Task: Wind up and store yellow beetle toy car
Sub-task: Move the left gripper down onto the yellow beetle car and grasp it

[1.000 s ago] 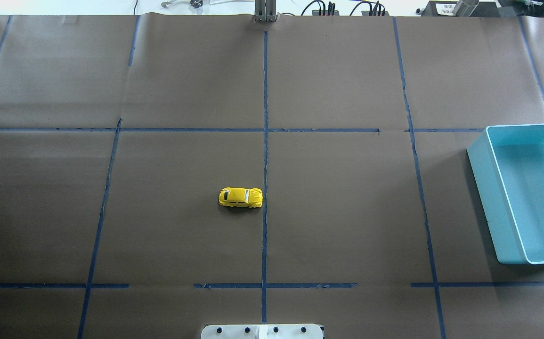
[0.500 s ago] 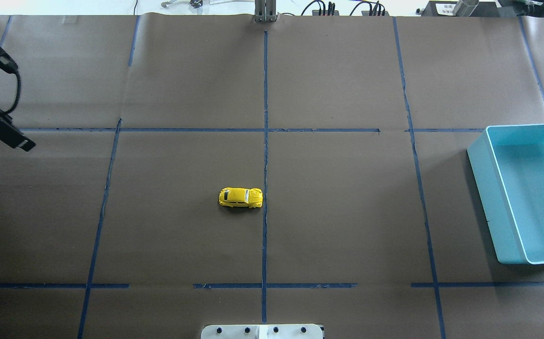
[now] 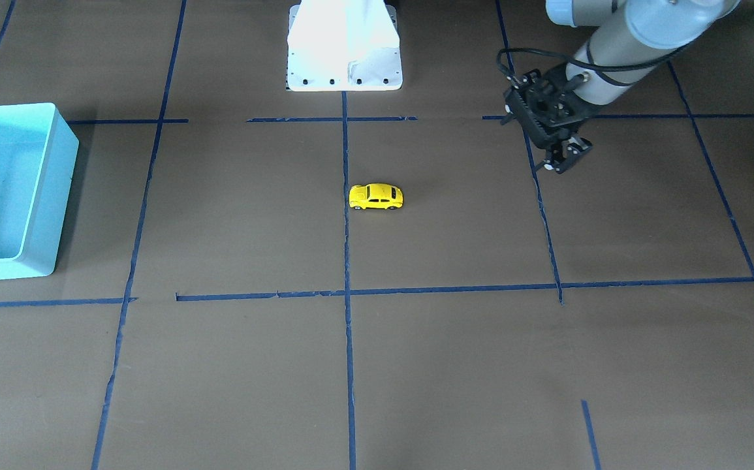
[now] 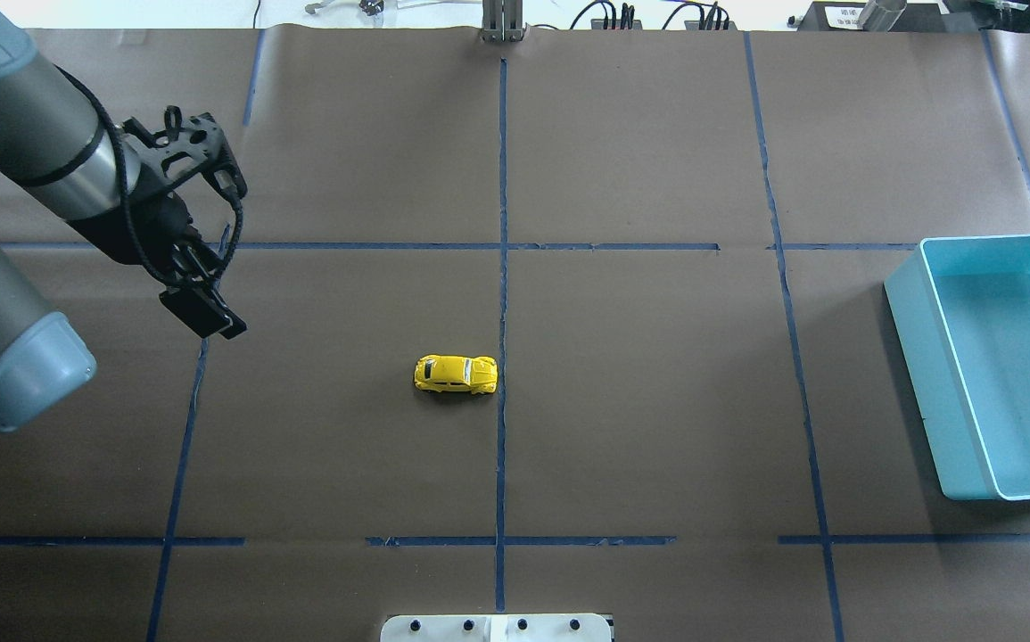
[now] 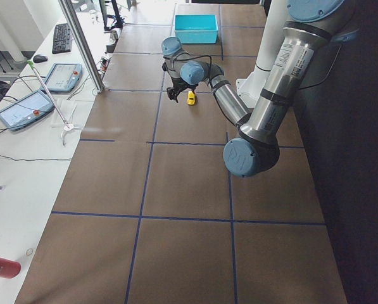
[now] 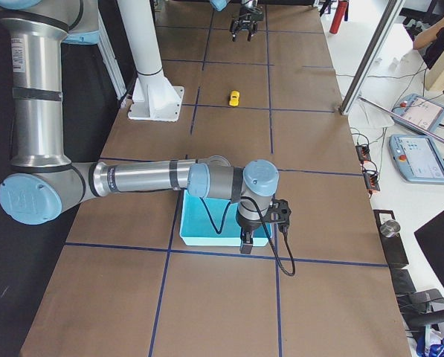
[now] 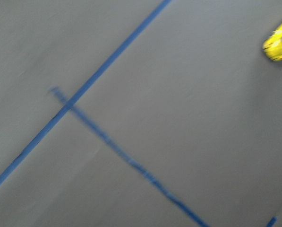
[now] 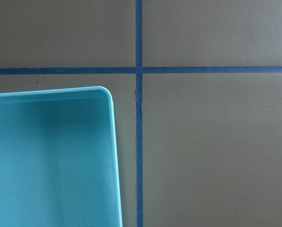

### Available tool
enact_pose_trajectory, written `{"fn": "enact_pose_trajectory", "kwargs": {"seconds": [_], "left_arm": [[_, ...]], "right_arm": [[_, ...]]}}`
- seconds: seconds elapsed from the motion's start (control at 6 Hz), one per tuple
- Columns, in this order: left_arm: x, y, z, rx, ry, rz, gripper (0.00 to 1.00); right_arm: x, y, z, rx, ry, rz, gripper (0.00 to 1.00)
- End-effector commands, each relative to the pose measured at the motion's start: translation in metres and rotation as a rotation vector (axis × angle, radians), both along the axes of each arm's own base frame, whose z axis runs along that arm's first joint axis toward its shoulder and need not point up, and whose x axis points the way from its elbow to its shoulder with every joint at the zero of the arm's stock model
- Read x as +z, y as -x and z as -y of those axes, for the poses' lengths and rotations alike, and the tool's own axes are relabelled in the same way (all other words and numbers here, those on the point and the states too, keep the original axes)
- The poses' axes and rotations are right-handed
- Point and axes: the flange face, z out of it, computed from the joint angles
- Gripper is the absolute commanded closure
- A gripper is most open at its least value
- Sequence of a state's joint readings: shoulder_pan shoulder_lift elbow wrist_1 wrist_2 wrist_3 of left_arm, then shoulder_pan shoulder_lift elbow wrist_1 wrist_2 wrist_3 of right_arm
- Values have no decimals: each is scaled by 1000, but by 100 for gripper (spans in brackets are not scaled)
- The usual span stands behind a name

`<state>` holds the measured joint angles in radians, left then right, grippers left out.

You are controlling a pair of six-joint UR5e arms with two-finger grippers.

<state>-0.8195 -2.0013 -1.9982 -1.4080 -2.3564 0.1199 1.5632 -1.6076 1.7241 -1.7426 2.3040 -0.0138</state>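
Note:
The yellow beetle toy car (image 4: pixel 456 374) stands on its wheels on the brown paper near the table's middle, just left of the centre tape line. It also shows in the front view (image 3: pixel 376 196) and at the top right edge of the left wrist view (image 7: pixel 278 41). My left gripper (image 4: pixel 204 310) points down, looks open and empty, and hangs above the table well left of the car; it also shows in the front view (image 3: pixel 565 158). My right gripper (image 6: pixel 253 236) shows only in the exterior right view, over the turquoise bin (image 4: pixel 916 357); I cannot tell if it is open.
The turquoise bin holds nothing; its rim corner shows in the lower left of the right wrist view (image 8: pixel 113 142). The robot's white base (image 3: pixel 344 49) stands at the near table edge. Blue tape lines (image 4: pixel 502 267) divide the paper into squares.
My left arm has come in from the left edge and moved right, toward the car. The car and the bin have not moved.

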Motion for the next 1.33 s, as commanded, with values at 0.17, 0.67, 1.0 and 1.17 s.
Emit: {"fn": "enact_pose_trajectory", "kwargs": {"seconds": [0.17, 0.67, 1.0, 1.17], "left_arm": [[-79, -71, -46, 151, -42, -43, 0], [-131, -145, -83, 197, -192, 37, 0], [-128, -183, -52, 252, -401, 130, 0], [-115, -203, -34, 267, -449, 199, 0]], "right_arm": [[1, 0, 0, 0, 1, 0, 0], [2, 0, -1, 0, 5, 0, 0], [2, 0, -1, 0, 5, 0, 0], [2, 0, -1, 0, 5, 0, 0]]}}
